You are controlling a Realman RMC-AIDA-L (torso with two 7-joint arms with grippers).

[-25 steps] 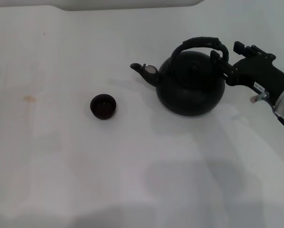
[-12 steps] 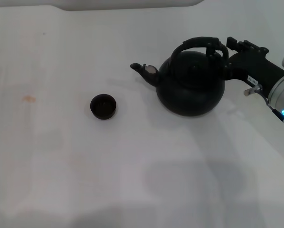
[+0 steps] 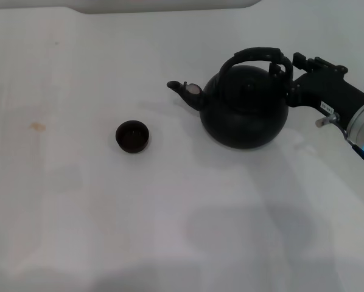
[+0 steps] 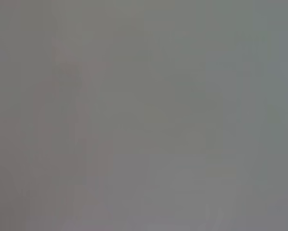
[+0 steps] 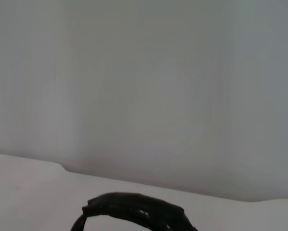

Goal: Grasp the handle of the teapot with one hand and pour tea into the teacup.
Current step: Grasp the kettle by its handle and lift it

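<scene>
The matte black teapot [image 3: 246, 112] stands upright on the white table at the right, with its spout [image 3: 185, 90] pointing left. Its arched black handle [image 3: 255, 55] rises over the lid. The top of the handle also shows in the right wrist view [image 5: 134, 209]. My right gripper [image 3: 283, 70] reaches in from the right and is at the right end of the handle. The tiny dark teacup [image 3: 133, 135] stands to the left of the spout, well apart from it. No tea can be made out. The left arm is out of view.
A small brownish stain [image 3: 37, 126] marks the table at the far left. The table's back edge [image 3: 170, 7] runs along the top of the head view. The left wrist view shows only flat grey.
My right gripper moved only slightly and stayed at the handle. The teapot and the teacup have not moved.
</scene>
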